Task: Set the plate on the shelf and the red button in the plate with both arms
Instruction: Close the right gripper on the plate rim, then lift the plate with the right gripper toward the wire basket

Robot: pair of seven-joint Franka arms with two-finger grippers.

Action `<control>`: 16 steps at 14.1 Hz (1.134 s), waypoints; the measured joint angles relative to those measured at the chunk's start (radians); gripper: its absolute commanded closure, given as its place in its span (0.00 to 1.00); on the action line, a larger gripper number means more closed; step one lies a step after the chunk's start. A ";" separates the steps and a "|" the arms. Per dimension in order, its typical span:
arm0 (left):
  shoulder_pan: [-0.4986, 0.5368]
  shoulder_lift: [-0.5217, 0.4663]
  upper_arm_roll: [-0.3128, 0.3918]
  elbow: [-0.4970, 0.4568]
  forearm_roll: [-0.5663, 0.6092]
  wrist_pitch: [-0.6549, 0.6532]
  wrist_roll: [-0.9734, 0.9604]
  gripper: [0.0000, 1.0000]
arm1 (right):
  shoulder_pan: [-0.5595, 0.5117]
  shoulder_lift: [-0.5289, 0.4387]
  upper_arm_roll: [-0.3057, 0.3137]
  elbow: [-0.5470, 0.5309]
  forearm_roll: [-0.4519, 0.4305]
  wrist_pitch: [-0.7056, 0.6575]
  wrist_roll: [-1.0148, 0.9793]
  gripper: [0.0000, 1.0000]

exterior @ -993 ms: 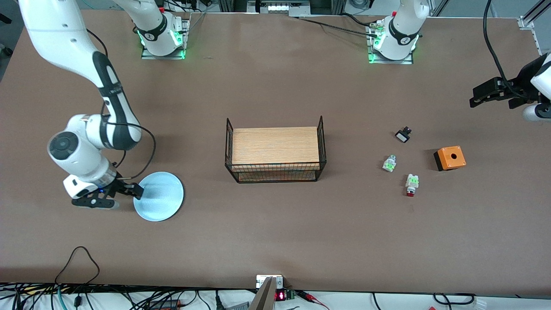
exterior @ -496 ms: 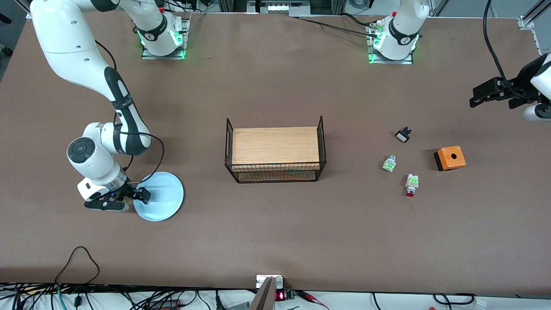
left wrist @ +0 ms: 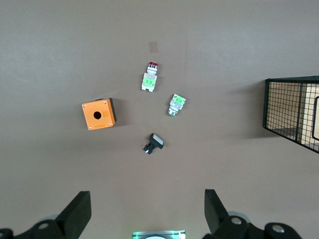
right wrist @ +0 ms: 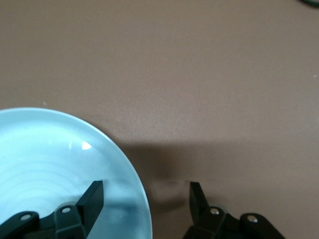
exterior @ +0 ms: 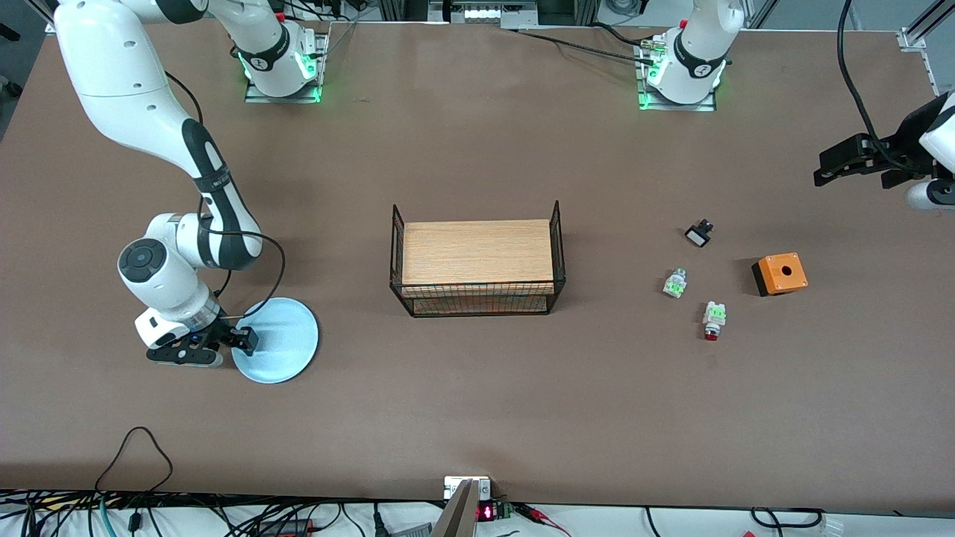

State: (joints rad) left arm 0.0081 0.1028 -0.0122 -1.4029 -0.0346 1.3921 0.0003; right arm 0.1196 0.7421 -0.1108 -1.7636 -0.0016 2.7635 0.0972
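Observation:
The pale blue plate (exterior: 280,339) lies flat on the table toward the right arm's end. My right gripper (exterior: 222,344) is closing, low at the plate's rim. In the right wrist view one of its fingers (right wrist: 93,196) is over the plate (right wrist: 50,159), and the other is over bare table. The red button (exterior: 713,319) lies on its side toward the left arm's end, red cap toward the front camera. It also shows in the left wrist view (left wrist: 149,79). My left gripper (exterior: 847,164) waits open and empty, high over the table's end.
A black wire basket (exterior: 477,298) with a wooden board stands mid-table. Near the red button lie a white-green part without a red cap (exterior: 675,283), a small black part (exterior: 698,235) and an orange box with a hole (exterior: 780,274).
My right gripper has moved in toward the plate, so one finger now sits over its rim. It has begun to close in the last half second. The left arm has not moved.

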 measured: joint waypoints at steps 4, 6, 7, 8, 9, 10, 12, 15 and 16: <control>-0.001 0.001 -0.002 0.000 0.000 0.000 0.000 0.00 | 0.000 0.007 0.001 0.003 0.000 0.025 0.000 0.83; -0.002 0.003 -0.003 0.000 0.000 0.000 0.000 0.00 | 0.000 0.005 0.001 0.006 0.000 0.015 0.000 1.00; -0.003 0.003 -0.004 0.000 0.000 0.000 0.000 0.00 | 0.000 0.000 0.001 0.010 0.000 -0.010 0.000 1.00; -0.003 0.004 -0.004 0.000 0.000 0.000 0.000 0.00 | 0.000 -0.006 0.002 0.014 0.001 -0.053 0.000 1.00; -0.004 0.005 -0.004 0.000 0.000 0.000 0.000 0.00 | 0.001 -0.011 0.003 0.019 0.011 -0.092 0.000 1.00; -0.004 0.005 -0.004 0.000 0.000 0.000 0.000 0.00 | 0.002 -0.020 0.005 0.022 0.033 -0.123 0.000 1.00; -0.004 0.006 -0.004 0.000 0.000 0.001 0.000 0.00 | 0.005 -0.044 0.006 0.026 0.088 -0.185 0.000 1.00; -0.004 0.007 -0.004 -0.001 0.000 0.001 0.000 0.00 | 0.015 -0.103 0.006 0.030 0.114 -0.289 0.000 1.00; -0.004 0.007 -0.004 -0.001 0.000 0.001 0.000 0.00 | 0.017 -0.128 0.006 0.031 0.115 -0.334 0.000 1.00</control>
State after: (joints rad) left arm 0.0037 0.1097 -0.0166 -1.4034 -0.0346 1.3930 0.0003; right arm 0.1370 0.6139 -0.1045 -1.7323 0.1133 2.4296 0.0973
